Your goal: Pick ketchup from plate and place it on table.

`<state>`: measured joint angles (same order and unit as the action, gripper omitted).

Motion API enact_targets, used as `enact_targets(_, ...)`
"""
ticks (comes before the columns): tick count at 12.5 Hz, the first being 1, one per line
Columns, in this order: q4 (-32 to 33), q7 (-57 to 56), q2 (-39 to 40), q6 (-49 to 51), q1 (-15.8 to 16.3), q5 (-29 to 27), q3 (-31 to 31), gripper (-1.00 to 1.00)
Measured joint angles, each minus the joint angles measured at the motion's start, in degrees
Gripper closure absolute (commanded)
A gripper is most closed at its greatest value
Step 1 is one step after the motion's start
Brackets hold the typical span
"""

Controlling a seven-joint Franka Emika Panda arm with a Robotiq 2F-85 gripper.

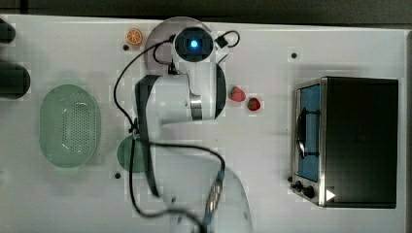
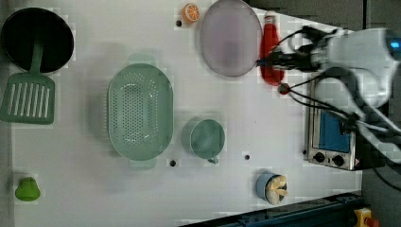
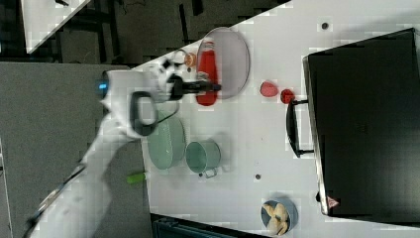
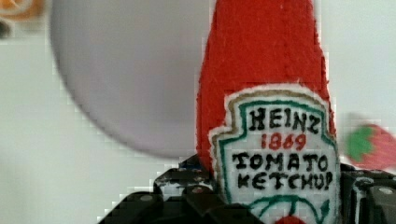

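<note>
Ketchup [image 4: 266,93] clamped in our gripper [image 4: 261,205], above plate [image 4: 130,70]; we'd move clear of it, then lower slow, w/ base flat on desk [image 4: 42,154].

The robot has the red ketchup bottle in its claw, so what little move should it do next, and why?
Probably carry it sideways off the plate before lowering it onto the white table. The gripper is shut on the red ketchup bottle with the white label, which hangs over the pale lilac round plate, apparently not yet past its rim. The plate is still underneath, with the two red strawberries off to the side.
</note>
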<state>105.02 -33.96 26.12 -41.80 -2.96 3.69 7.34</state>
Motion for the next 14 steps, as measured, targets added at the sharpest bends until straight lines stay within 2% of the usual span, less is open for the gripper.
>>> enact_targets(2,0.3,0.4,-8.8,6.0,-0.8,-0.2,0.2,-0.3)
enact_targets(4,2.8,0.4,-18.1,7.5,-1.7,-1.4,-0.1,-0.3)
enact_targets(6,8.2,0.4,-26.7,7.8,-2.2,-2.0,-1.0,-0.3)
enact_targets(8,14.8,0.7,-32.2,7.0,-2.7,-2.1,-2.0,-0.3)
enact_targets(11,24.2,3.6,-32.6,5.1,-3.2,-3.1,-3.7,-0.3)
enact_targets(14,33.7,6.0,-26.8,-1.0,-4.0,-3.3,-4.4,-0.3)
